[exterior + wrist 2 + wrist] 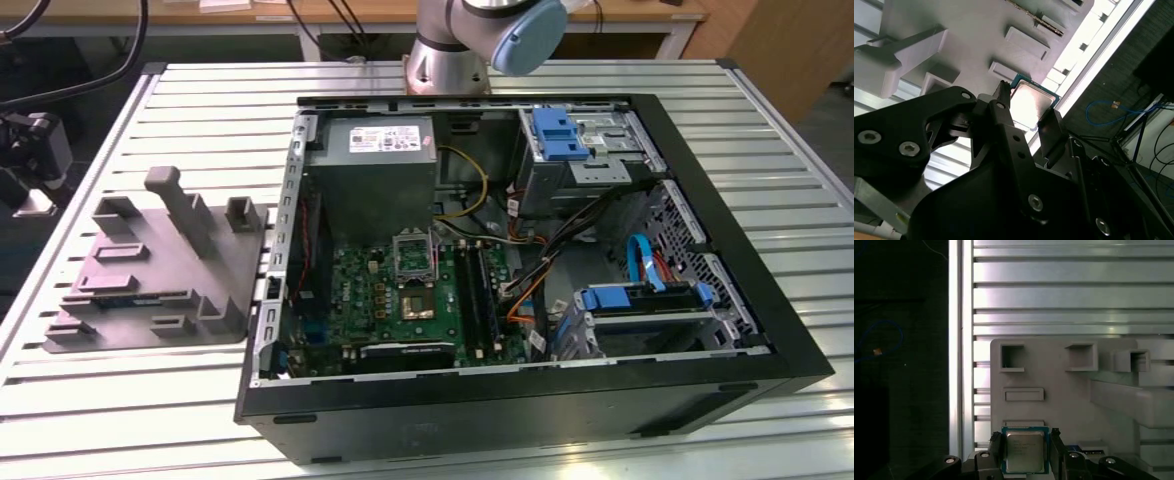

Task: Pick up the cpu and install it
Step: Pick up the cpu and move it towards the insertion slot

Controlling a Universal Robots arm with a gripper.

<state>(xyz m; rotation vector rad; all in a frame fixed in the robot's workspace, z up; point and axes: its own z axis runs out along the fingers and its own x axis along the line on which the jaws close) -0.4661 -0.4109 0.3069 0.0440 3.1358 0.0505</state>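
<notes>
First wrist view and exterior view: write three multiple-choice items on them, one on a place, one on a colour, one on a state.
1. In the first wrist view, where is the cpu?
A. in the board's socket
B. between the fingers of the hand
C. flat on the table slats

2. What colour is the moulded tray?
A. red
B. yellow
C. grey

3. How does the computer case stand in the exterior view?
A. open, with the motherboard exposed
B. closed by a side panel
C. wrapped in foil

Key:
1 B, a finger presses each of two opposite edges of the cpu.
2 C, it looks pale grey in every view.
3 A, the green board lies bare inside the black walls.
</notes>
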